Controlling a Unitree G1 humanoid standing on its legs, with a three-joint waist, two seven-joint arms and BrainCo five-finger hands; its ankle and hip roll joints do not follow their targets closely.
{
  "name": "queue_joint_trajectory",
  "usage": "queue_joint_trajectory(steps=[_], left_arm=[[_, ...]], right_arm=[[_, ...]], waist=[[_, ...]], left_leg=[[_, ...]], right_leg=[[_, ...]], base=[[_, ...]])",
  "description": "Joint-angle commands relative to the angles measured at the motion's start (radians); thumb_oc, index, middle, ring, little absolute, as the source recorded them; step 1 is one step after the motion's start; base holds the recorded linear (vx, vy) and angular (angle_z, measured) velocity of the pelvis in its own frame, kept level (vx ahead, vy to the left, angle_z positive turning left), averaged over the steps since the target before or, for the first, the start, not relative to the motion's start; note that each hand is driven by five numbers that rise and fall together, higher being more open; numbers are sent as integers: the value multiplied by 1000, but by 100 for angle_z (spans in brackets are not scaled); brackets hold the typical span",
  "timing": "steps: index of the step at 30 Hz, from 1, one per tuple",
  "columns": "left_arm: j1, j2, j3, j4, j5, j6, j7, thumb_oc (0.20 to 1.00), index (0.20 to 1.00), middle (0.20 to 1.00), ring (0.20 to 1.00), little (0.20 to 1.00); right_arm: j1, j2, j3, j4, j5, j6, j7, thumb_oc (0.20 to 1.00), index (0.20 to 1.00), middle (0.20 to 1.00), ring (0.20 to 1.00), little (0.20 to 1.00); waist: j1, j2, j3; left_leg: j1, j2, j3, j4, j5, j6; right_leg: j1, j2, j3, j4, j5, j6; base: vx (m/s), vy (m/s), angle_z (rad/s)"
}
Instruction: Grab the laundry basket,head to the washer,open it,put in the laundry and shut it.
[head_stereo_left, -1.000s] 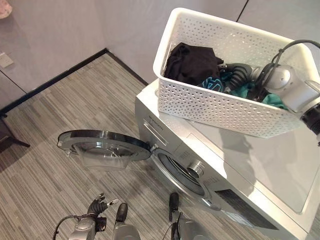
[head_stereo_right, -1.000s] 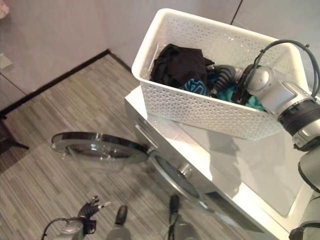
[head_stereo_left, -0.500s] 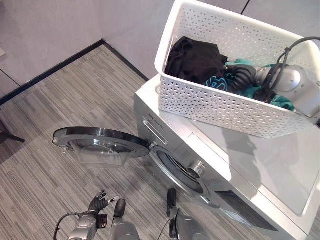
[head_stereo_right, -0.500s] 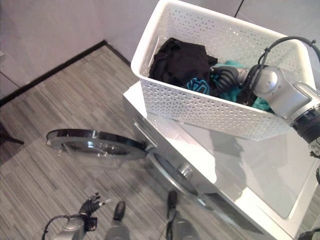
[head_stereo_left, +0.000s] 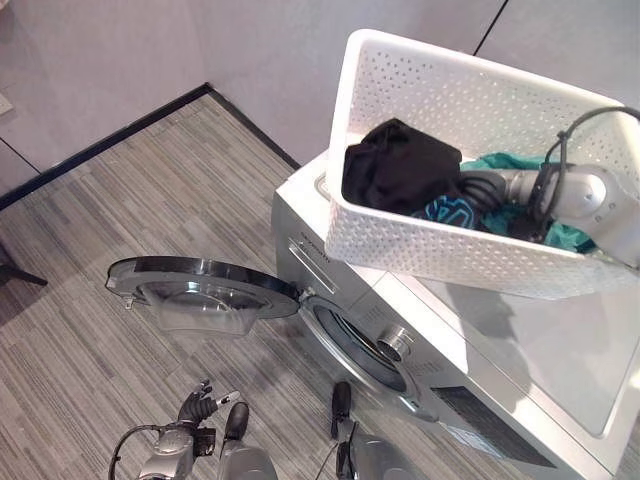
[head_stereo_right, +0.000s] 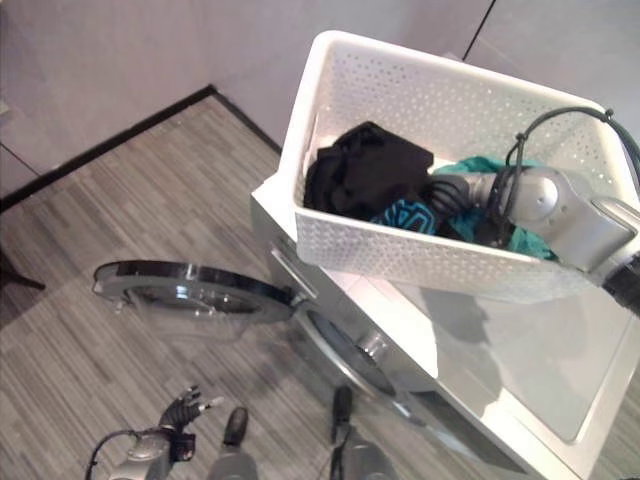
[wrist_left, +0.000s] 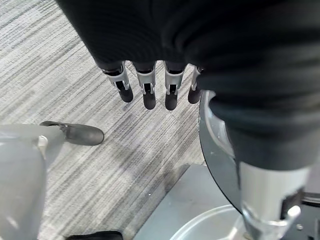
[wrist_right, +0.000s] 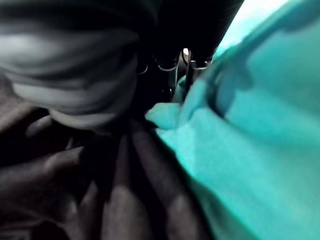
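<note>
Two hands are on record. The left hand (head_stereo_left: 196, 408) hangs low over the striped floor (head_stereo_left: 90, 250); its fingers (wrist_left: 146, 91) lie straight, side by side in a row, tips pointing down, holding nothing. Just beyond those fingertips is the round door (head_stereo_left: 203, 291) of the washer (head_stereo_left: 430, 350), swung fully open and standing upright. Its hinge side meets the washer front beside the dark drum opening (head_stereo_left: 355, 350), which is uncovered.

Farther off, the white perforated basket (head_stereo_left: 440, 245) sits on top of the washer, tilted, its near wall overhanging the front edge above the drum opening. The right hand (head_stereo_right: 450, 195) is inside the basket, its dark ribbed cover pushed in among the laundry. Whether its fingers are spread or closed cannot be determined: cloth hides them in the head views, and the wrist view gives no clear sight of them. A black garment (head_stereo_left: 400, 165) is heaped in the basket beyond that hand, toward the basket's left end. A teal garment (wrist_right: 250, 150) lies against and around the hand itself, on its wrist side.
</note>
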Motion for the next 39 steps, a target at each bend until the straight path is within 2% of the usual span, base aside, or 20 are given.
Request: queue_joint_trajectory(steps=[1, 7, 11, 13, 19, 21, 22, 31, 33, 39], left_arm=[[-18, -1, 8, 40, 23, -19, 1, 1000, 1000, 1000, 1000, 1000], [7, -8, 25, 68, 33, -12, 0, 1000, 1000, 1000, 1000, 1000], [16, -9, 29, 75, 25, -12, 4, 1000, 1000, 1000, 1000, 1000], [20, -7, 16, 75, 28, -12, 8, 1000, 1000, 1000, 1000, 1000], [11, -1, 0, 72, 19, -18, 18, 1000, 1000, 1000, 1000, 1000], [13, -3, -3, 71, 22, -19, 19, 1000, 1000, 1000, 1000, 1000], [13, -2, -15, 68, 17, -22, 22, 1000, 1000, 1000, 1000, 1000], [7, 4, -23, 93, 9, -32, 42, 1000, 1000, 1000, 1000, 1000], [-2, 6, -29, 109, 12, -36, 59, 1000, 1000, 1000, 1000, 1000], [-12, 2, -42, 111, 25, -35, 83, 1000, 1000, 1000, 1000, 1000]], right_arm=[[131, -37, 97, 2, -7, -2, 88, 200, 200, 200, 200, 200], [178, -53, -50, 8, -28, -35, 9, 200, 200, 200, 200, 200], [188, -16, -154, 62, -44, -50, -69, 200, 200, 200, 200, 200], [110, 51, -241, 171, -48, -60, -180, 200, 200, 200, 200, 200], [-75, 74, -262, 263, -47, -75, -298, 200, 200, 200, 200, 200], [-101, 69, -264, 273, -48, -76, -308, 200, 200, 200, 200, 200], [-187, 70, -273, 344, -47, -88, -370, 200, 200, 200, 200, 200], [-416, 99, -220, 535, -33, -100, -476, 200, 200, 200, 200, 200], [-507, 130, -209, 627, -27, -98, -534, 200, 200, 200, 200, 200], [-589, 165, -241, 652, -85, -92, -645, 200, 200, 200, 200, 200]], waist=[[-14, 0, 4], [-25, 6, -30], [-26, 8, -49], [-24, 11, -68], [-26, 8, -81], [-28, 9, -83], [-27, 4, -91], [-24, -7, -109], [-24, -13, -120], [-26, -11, -140]], left_leg=[[17, -14, 86, -4, 18, 68], [49, -20, 97, -4, 2, 71], [64, -25, 101, -4, -5, 74], [72, -31, 106, -4, -14, 80], [77, -38, 108, -4, -21, 85], [78, -38, 108, -4, -23, 86], [85, -39, 106, -4, -27, 87], [104, -38, 102, -4, -38, 89], [113, -38, 101, -4, -42, 91], [135, -41, 103, -4, -55, 99]], right_leg=[[-20, -25, 73, 135, -208, 25], [4, -30, 84, 139, -213, 31], [17, -33, 90, 138, -212, 33], [26, -37, 96, 131, -209, 36], [38, -38, 102, 119, -204, 35], [42, -38, 102, 117, -206, 35], [50, -37, 102, 116, -208, 34], [73, -36, 99, 112, -211, 34], [83, -36, 99, 111, -211, 34], [101, -36, 103, 114, -214, 36]], base=[[0, 0, 0], [27, 20, -6], [26, 20, -5], [23, 22, -9], [4, 1, -1], [0, 0, 0], [0, 0, 0], [5, 0, 1], [0, 0, 0], [0, 0, 0]])
